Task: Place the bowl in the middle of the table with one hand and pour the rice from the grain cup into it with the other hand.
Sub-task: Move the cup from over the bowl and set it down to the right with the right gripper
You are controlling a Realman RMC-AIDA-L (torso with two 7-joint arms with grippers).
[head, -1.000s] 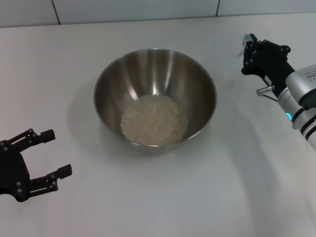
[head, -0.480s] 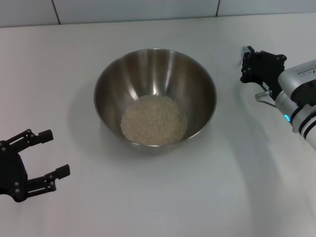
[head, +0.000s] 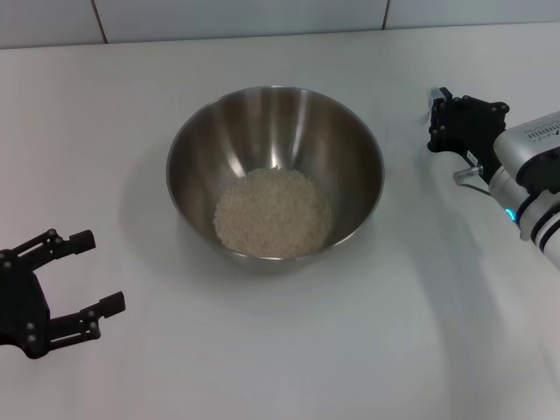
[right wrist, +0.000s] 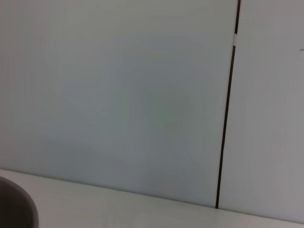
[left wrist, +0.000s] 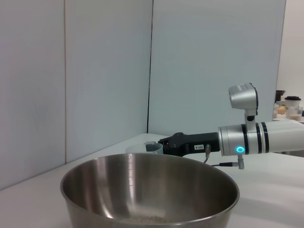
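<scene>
Showing from the left wrist and head, grain cup meets right gripper.

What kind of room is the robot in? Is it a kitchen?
Probably a robot test lab, not a real kitchen. The smooth white table holds only a big shiny steel bowl of cream-coloured rice, plain pale wall panels stand behind, and cluttered equipment sits far off.

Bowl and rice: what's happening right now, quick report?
Rice heaped in bowl, mid-table. Right gripper holds grain cup upright beside bowl. Left gripper open, idle, near corner. Nothing in the way.
</scene>
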